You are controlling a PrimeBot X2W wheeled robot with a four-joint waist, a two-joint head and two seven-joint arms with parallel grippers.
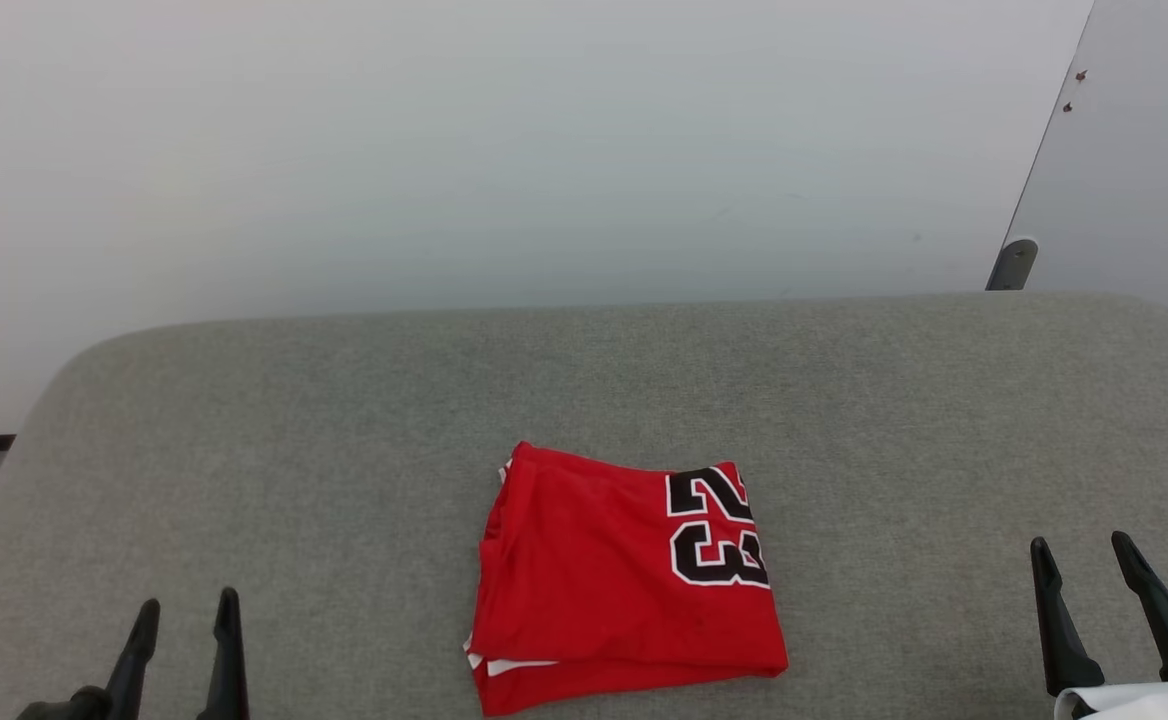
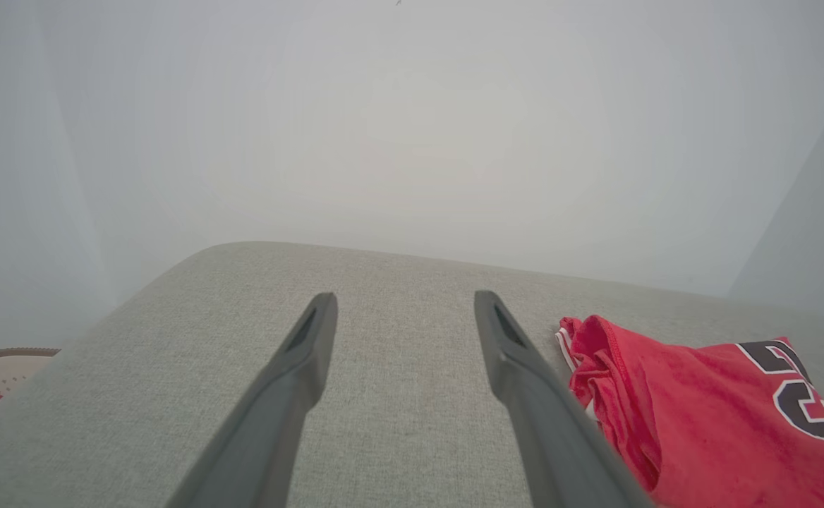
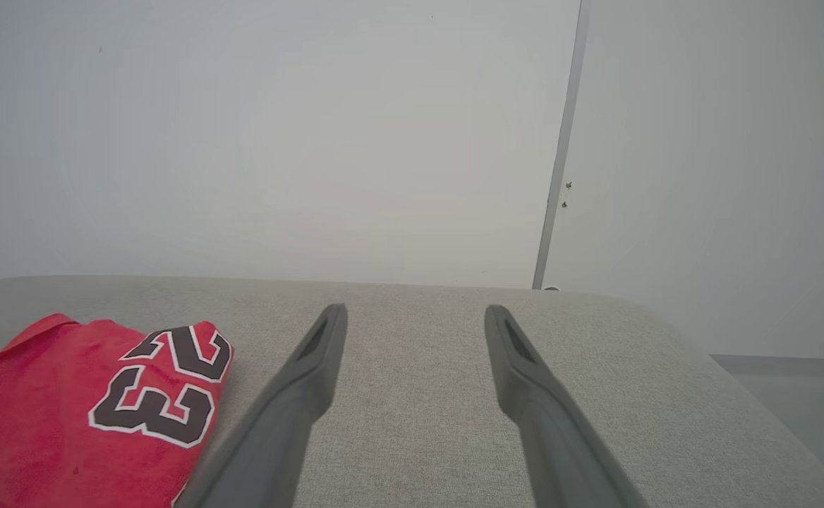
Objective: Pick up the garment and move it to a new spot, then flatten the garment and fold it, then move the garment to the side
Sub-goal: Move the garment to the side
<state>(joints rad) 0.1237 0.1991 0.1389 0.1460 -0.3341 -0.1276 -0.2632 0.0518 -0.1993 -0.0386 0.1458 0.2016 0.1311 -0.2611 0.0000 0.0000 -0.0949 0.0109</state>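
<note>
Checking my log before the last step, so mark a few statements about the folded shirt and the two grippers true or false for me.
1. The garment lies folded on the grey surface. True.
2. The left gripper has its jaws shut on the garment. False: its jaws stand open, clear of it.
3. The number 23 shows on top. True.
4. The garment lies right of the right gripper. False: it lies between the two grippers.

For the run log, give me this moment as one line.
garment: red jersey T-shirt with number 23, folded, on grey fabric surface | left gripper: open, empty | right gripper: open, empty
</note>
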